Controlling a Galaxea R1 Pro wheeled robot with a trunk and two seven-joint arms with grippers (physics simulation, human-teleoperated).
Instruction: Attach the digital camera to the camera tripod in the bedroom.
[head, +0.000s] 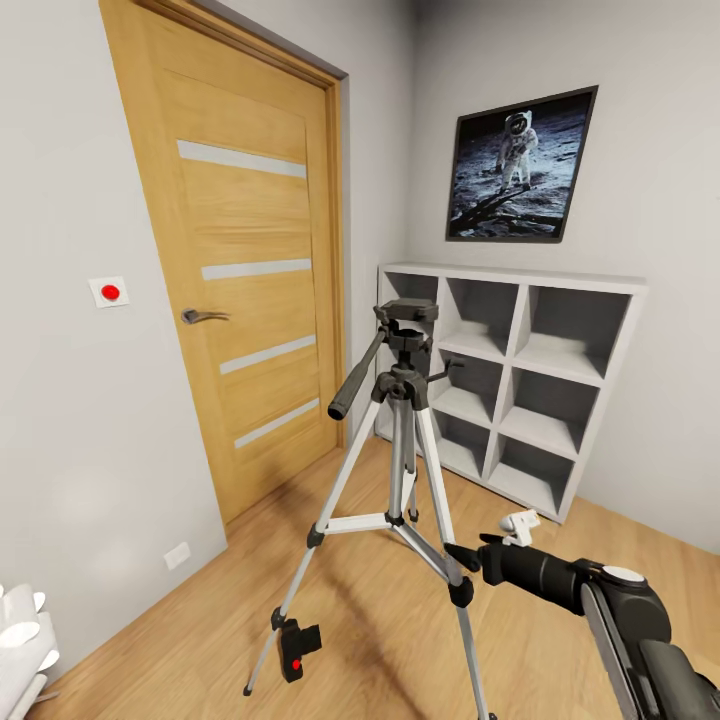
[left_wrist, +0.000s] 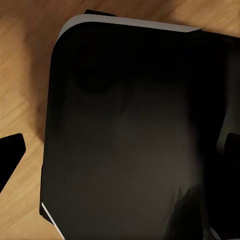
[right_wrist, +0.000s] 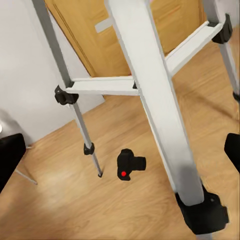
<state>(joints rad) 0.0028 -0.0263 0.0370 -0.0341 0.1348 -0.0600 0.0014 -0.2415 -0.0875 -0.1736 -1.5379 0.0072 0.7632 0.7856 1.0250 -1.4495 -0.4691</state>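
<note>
The camera tripod (head: 405, 400) stands on the wood floor in the middle of the head view, with silver legs, a black head and a pan handle slanting down to the left. The digital camera (head: 298, 652) lies on the floor by the tripod's front left foot, its red button facing up. My right gripper (head: 470, 553) hovers beside the tripod's near right leg, open and empty. In the right wrist view that leg (right_wrist: 155, 100) runs close across the frame, and the digital camera (right_wrist: 130, 165) lies beyond it between my open fingertips (right_wrist: 10, 157). My left gripper (left_wrist: 120, 150) is open over the robot's own dark body.
A wooden door (head: 250, 270) is in the left wall. Grey cubby shelves (head: 520, 380) stand against the back wall under a framed astronaut picture (head: 520, 165). A white object (head: 20, 640) sits at the lower left. Bare floor lies between the tripod and the shelves.
</note>
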